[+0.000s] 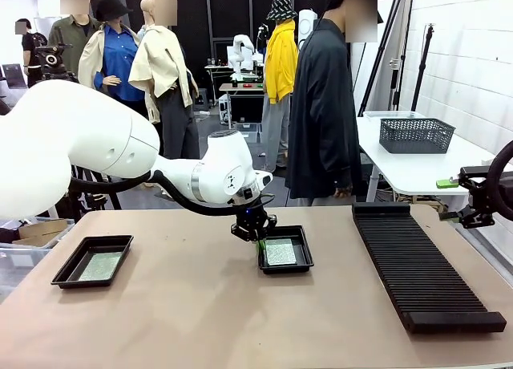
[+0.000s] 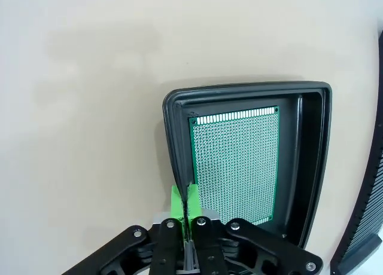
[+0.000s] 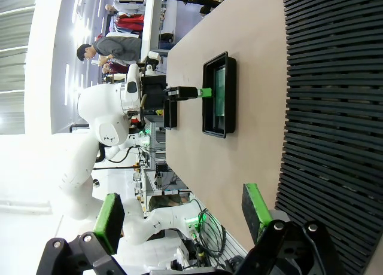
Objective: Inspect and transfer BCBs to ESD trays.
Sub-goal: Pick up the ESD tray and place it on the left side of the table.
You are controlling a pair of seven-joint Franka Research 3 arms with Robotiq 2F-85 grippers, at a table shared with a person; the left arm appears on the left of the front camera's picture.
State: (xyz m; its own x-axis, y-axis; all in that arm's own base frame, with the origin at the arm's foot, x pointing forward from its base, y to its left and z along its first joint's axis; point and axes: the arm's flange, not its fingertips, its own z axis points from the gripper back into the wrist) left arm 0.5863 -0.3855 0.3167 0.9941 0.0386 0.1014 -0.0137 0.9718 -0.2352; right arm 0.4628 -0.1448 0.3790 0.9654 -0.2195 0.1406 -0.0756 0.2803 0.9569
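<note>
Beige, matte tabletop (image 1: 200, 305) stretches across the front view, with a white side table carrying a dark mesh basket (image 1: 416, 134) behind it at about two o'clock.

At the centre of the table sits one shallow black plastic ESD tray with raised sloping rims (image 1: 303, 261), and a thin green rectangular circuit board with a pale speckled face (image 1: 280, 252) lies flat on its floor. In the left wrist view the same board (image 2: 236, 164) fills most of the tray's floor, its grid of small holes plain to see, with the tray's rim (image 2: 248, 88) running around it.

The left gripper (image 1: 259, 239) stands at the tray's nine o'clock edge. Its jaws are pressed together, and in the left wrist view the green pads (image 2: 177, 203) pinch the tray's left wall; the board itself is not in the grip.

A second matching black tray (image 1: 68, 275) rests far off at nine o'clock on the table, holding another pale green board (image 1: 99, 265).

At three o'clock a long black ribbed slotted rack (image 1: 417, 273) runs toward the near edge. The right gripper (image 1: 449, 200) hangs just beyond the rack's far right corner; in the right wrist view its green-padded fingers (image 3: 256, 206) stand wide apart with nothing between them.
</note>
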